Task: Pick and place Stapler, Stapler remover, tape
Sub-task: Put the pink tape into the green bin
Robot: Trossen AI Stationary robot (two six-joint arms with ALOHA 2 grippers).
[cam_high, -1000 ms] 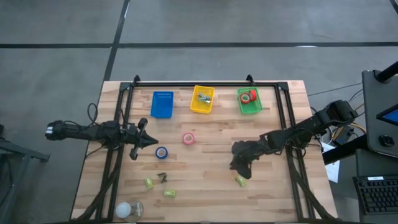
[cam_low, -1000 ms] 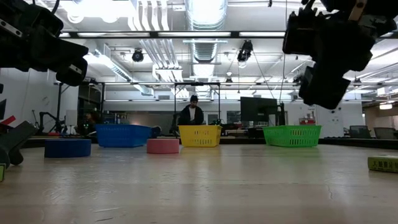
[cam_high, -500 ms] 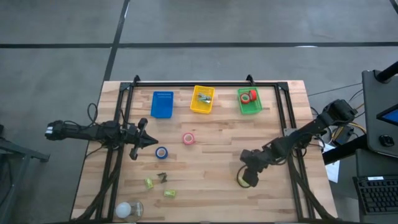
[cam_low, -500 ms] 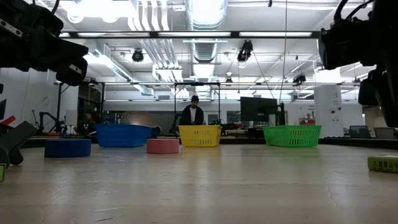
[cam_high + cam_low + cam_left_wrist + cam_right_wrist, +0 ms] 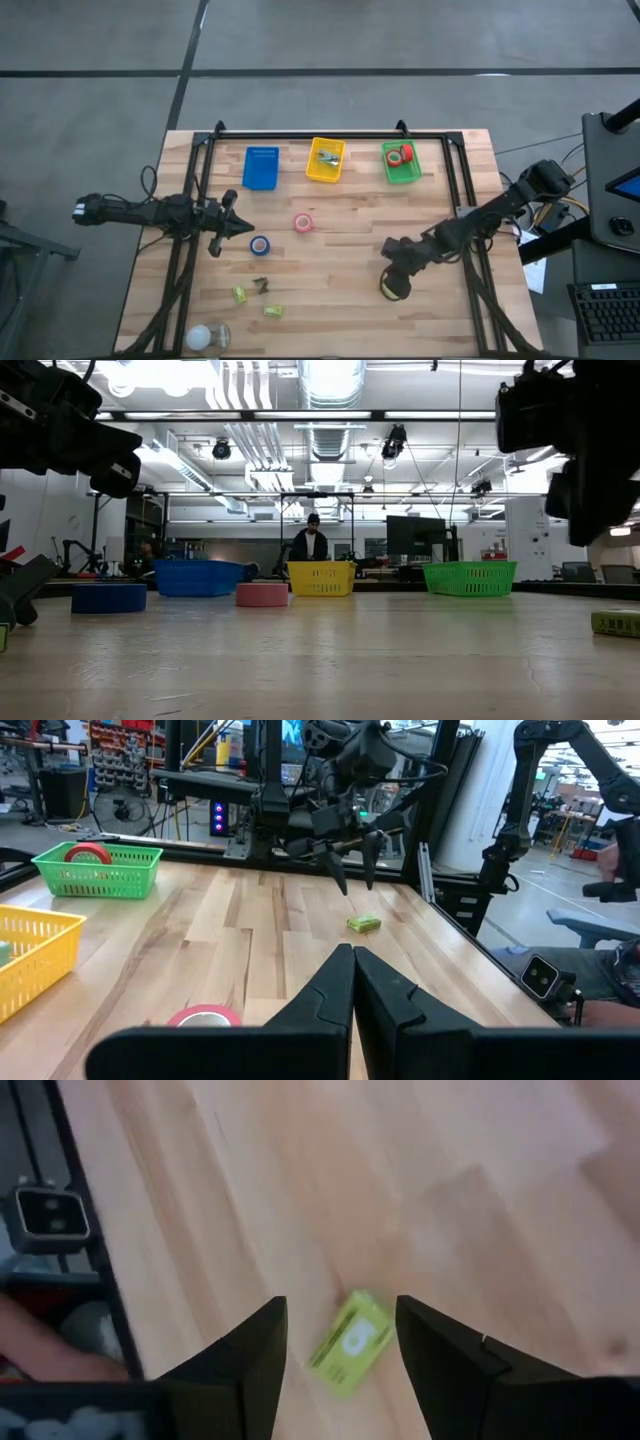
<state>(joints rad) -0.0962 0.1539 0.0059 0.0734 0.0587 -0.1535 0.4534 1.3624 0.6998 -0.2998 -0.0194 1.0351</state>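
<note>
A small yellow-green stapler (image 5: 388, 291) lies flat on the table near its right near part, and also shows as the stapler (image 5: 350, 1342) in the right wrist view. My right gripper (image 5: 340, 1320) hovers over it, open and pointing down, with one finger on each side and touching nothing. My left gripper (image 5: 245, 229) waits shut at mid-left, just left of a blue tape roll (image 5: 260, 245). A pink tape roll (image 5: 304, 223) lies flat at mid-table. A red tape roll (image 5: 407, 154) sits in the green basket (image 5: 401, 175).
Blue basket (image 5: 261, 168), yellow basket (image 5: 326, 172) and the green basket stand in a row along the far edge. Two more yellow-green staplers (image 5: 240, 294) (image 5: 272, 311) and a dark stapler remover (image 5: 261, 285) lie near left, with a white bulb-like thing (image 5: 205, 336) by the near edge.
My right gripper has moved toward the table's near edge and come over the yellow-green stapler, which has stayed in place. The left arm has kept still.
</note>
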